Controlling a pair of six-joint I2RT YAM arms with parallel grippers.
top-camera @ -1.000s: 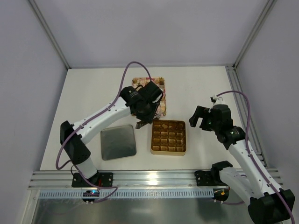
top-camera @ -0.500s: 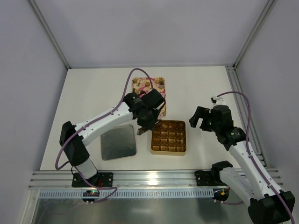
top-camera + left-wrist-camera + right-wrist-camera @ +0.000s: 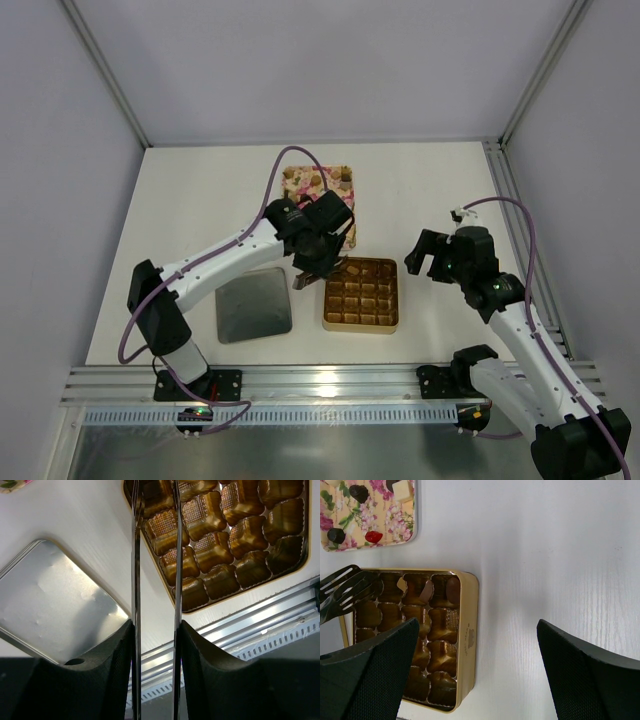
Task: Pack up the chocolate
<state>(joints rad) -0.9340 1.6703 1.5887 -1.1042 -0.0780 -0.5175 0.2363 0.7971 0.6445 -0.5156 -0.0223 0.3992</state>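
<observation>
My left gripper [image 3: 318, 258] [image 3: 155, 630] is part open, holding thin metal tongs [image 3: 135, 555], whose tips [image 3: 345, 587] hang over the far left corner of the gold gridded box [image 3: 362, 322] [image 3: 468, 630]. I cannot tell whether the tips hold a piece. A few chocolates [image 3: 426, 591] lie in the box's far row; most cells look empty. More chocolates [image 3: 336, 534], dark, pale and one red, lie on the pink floral tray [image 3: 300, 185] [image 3: 380, 520] behind the box. My right gripper [image 3: 420, 255] [image 3: 477, 625] is open and empty, right of the box above bare table.
A silver lid [image 3: 253, 304] [image 3: 55, 605] lies flat left of the box. The aluminium rail [image 3: 320, 385] runs along the near table edge. White walls enclose the table.
My left gripper has moved only slightly with the tongs, staying at the box's far left corner. The right arm has not moved.
</observation>
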